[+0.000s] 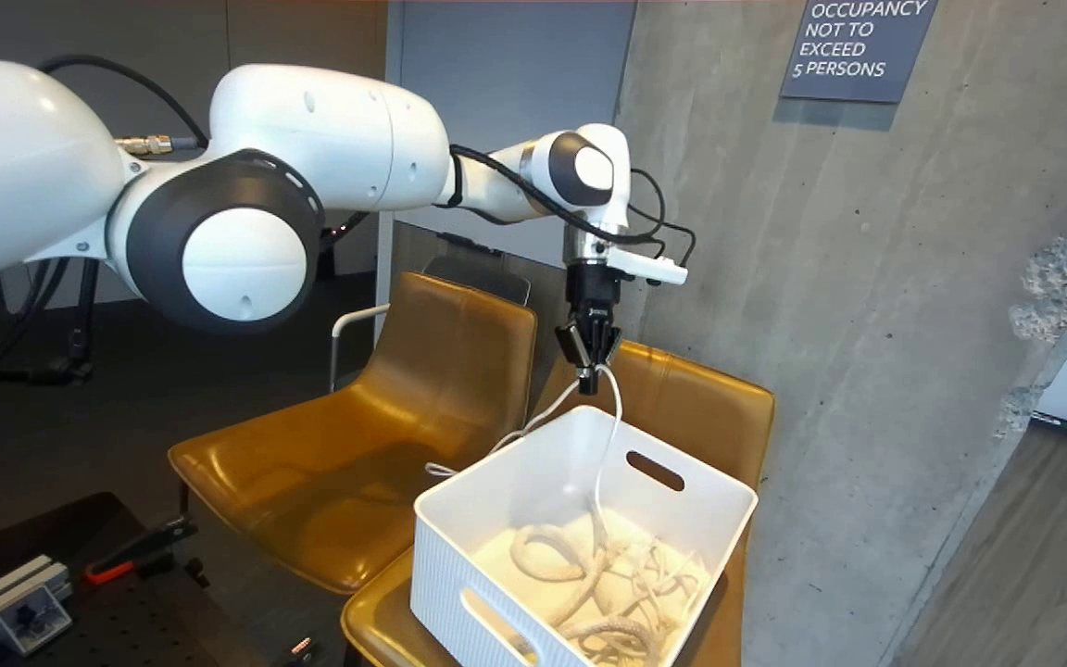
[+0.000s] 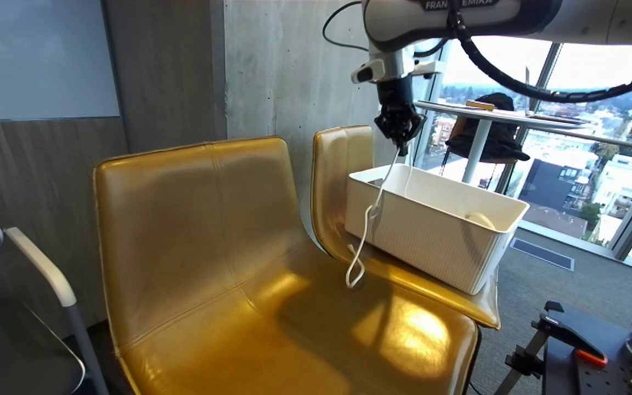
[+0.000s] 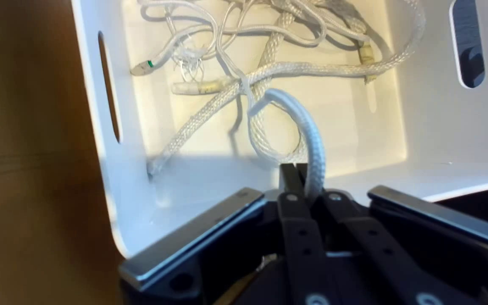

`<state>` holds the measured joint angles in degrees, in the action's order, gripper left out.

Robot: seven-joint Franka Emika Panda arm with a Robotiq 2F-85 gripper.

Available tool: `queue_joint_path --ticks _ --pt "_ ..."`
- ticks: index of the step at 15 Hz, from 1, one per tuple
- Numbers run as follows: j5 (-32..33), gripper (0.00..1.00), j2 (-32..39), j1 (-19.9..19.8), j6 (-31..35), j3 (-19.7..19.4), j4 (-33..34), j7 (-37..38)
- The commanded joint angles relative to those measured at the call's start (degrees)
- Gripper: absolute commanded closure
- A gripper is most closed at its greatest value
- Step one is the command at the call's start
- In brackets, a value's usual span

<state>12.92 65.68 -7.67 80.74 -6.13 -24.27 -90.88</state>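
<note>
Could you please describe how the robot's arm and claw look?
The arm is white and rounded, with dark joint rings, white caps, black cables and "EMIKA" lettering. The claw is black and angular, with slim fingers and silver side bars.

Two tan chairs (image 2: 250, 285) stand side by side near a concrete wall (image 1: 885, 296) bearing an occupancy sign (image 1: 858, 51). In an exterior view, daylight fills tall windows (image 2: 585, 175) behind a pale-topped table (image 2: 513, 117).

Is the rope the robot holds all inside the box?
No, only partly: the rope drops inside the box but also hangs outside.
</note>
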Motion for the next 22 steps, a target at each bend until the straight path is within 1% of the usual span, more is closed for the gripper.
queue_joint_path --ticks 1,4,7,12,17,22 --pt "-2.04 0.99 -5.08 -4.43 0.29 0.6 -0.49 -1.19" --pt "-3.21 0.99 -7.64 -6.65 0.74 0.8 -0.53 -1.6" --pt "-3.79 0.99 -9.73 -7.92 1.08 0.68 -0.45 -1.68" --pt "-3.6 0.99 -13.42 -9.46 2.53 0.22 0.12 -2.49" --pt "-3.36 0.99 -19.55 -10.79 4.27 -0.17 1.09 -3.84" --pt "-4.4 0.99 -24.16 -11.64 5.52 0.36 0.92 -4.5"
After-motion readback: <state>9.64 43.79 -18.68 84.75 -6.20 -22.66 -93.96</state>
